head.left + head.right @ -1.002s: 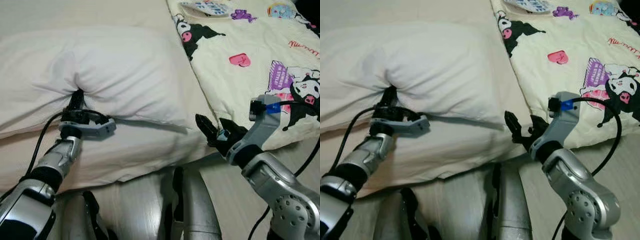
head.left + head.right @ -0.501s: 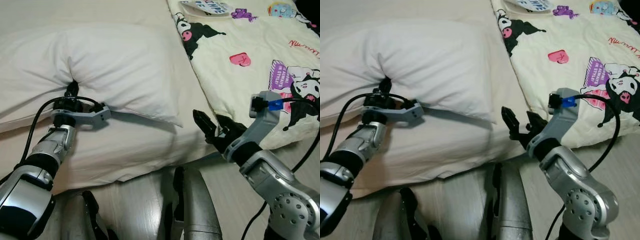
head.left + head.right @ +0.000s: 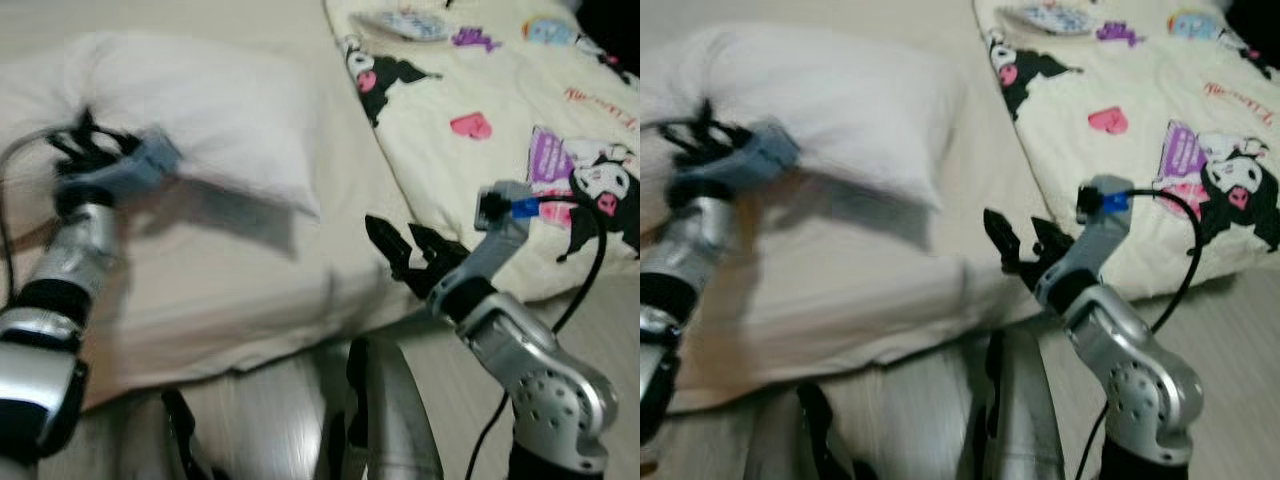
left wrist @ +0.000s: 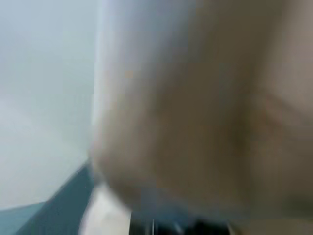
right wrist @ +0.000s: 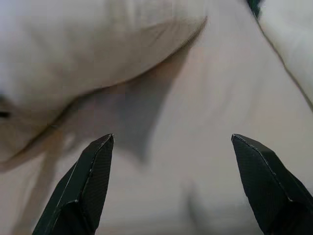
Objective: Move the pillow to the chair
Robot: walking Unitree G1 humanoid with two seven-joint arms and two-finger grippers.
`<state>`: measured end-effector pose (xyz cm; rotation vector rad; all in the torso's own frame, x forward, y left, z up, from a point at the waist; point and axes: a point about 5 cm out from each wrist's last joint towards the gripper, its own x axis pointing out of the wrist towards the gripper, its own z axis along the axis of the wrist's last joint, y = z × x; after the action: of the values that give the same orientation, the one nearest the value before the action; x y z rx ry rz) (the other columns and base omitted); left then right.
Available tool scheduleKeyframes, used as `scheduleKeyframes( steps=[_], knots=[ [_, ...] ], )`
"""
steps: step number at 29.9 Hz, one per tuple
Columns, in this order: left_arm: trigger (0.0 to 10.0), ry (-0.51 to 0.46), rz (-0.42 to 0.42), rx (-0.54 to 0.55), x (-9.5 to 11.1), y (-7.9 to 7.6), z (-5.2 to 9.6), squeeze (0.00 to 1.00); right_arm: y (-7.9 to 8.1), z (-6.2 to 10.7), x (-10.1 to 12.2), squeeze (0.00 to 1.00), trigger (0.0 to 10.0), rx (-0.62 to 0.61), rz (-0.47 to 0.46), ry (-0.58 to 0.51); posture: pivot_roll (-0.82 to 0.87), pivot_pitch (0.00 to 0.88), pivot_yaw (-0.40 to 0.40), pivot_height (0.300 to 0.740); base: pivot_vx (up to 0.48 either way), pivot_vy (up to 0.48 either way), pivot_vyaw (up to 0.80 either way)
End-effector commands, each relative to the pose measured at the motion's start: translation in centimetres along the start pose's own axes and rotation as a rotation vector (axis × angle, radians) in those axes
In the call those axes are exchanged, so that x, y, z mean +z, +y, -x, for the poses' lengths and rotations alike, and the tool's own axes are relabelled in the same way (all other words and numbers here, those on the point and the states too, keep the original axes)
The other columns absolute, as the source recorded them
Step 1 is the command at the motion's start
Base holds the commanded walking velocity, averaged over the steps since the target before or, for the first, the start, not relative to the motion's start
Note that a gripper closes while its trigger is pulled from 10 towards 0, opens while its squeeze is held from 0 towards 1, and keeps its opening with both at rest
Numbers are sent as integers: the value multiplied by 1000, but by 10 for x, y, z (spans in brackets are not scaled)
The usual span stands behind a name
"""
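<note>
— What's changed in the last second?

— The left gripper (image 3: 85, 150), fingers pinched into the pillow (image 3: 215, 115), has lifted it; its near edge now hangs clear of the bed (image 3: 230, 290), upper left of the frame.

— And the right gripper (image 3: 405, 250)?

— Low centre, fingers spread, holding nothing, beside the cartoon blanket (image 3: 500, 120).

— So?

— The pick-up looks secured; carrying it to the chair likely comes next.

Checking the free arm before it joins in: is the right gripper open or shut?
Open. The right gripper has its two black fingers spread wide apart, nothing between them, over the sheet.
</note>
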<state>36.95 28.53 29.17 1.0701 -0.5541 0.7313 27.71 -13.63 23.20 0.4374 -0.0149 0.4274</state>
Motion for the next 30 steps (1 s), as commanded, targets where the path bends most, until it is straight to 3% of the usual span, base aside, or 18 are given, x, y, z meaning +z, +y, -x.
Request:
scheduleKeyframes(
  steps=[1, 5, 7, 8, 9, 10, 12, 13, 14, 16, 20, 27, 30],
  knots=[
    [0, 9, 19, 109, -5, 27, -11, 0, 3, -3, 0, 0, 10000, 34, -4, -19, -206, 143, 14, 300, 0, 0, 0],
    [0, 8, 41, 125, -4, 37, -7, 0, 5, -8, -2, 0, 10000, 74, -7, -26, -157, 74, 10, 300, 0, 0, 0],
    [0, 29, 89, 122, -1, 52, 13, 0, 8, -17, -6, 0, 10000, 147, -7, -30, -124, 26, 1, 310, 0, 0, 0],
    [0, 29, 89, 122, -1, 52, 13, 0, 8, -17, -6, 0, 10000, 147, -7, -30, -124, 26, 1, 310, 0, 0, 0],
    [1765, 50, 116, 115, -1, 56, 23, 0, 8, -21, -8, 0, 10000, 169, -4, -31, -114, 12, -4, 315, 0, 0, 0],
    [1765, 50, 116, 115, -1, 56, 23, 0, 8, -21, -8, 0, 10000, 169, -4, -31, -114, 12, -4, 315, 0, 0, 0],
    [8000, 103, 175, 89, 2, 55, 48, 0, 6, -28, -13, 0, 10000, 194, 9, -24, -79, 0, -25, 325, 0, 0, 0],
    [10000, 126, 206, 70, 6, 54, 62, 0, 4, -32, -17, 0, 10000, 206, 12, -18, -58, 0, -42, 329, 0, 0, 0],
    [10000, 126, 206, 70, 6, 54, 62, 0, 4, -32, -17, 0, 10000, 206, 12, -18, -58, 0, -42, 329, 0, 0, 0],
    [10000, 142, 246, 35, 15, 49, 81, 0, 1, -37, -23, 0, 10000, 220, 19, -3, -41, 0, -53, 339, 0, 0, 0],
    [10000, 168, 274, 6, 19, 44, 95, 0, 0, -42, -29, 0, 10000, 238, 24, 12, -23, 0, -64, 349, 0, 0, 0],
    [10000, 219, 349, -28, 26, 34, 108, 0, 2, -50, -39, 0, 10000, 270, 25, 21, -4, 0, -63, 364, 0, 0, 0],
    [10000, 216, 407, -87, 39, 28, 115, 0, 5, -53, -47, 0, 10000, 299, 19, 17, 1, 0, -51, 379, 0, 0, 0]
  ],
)
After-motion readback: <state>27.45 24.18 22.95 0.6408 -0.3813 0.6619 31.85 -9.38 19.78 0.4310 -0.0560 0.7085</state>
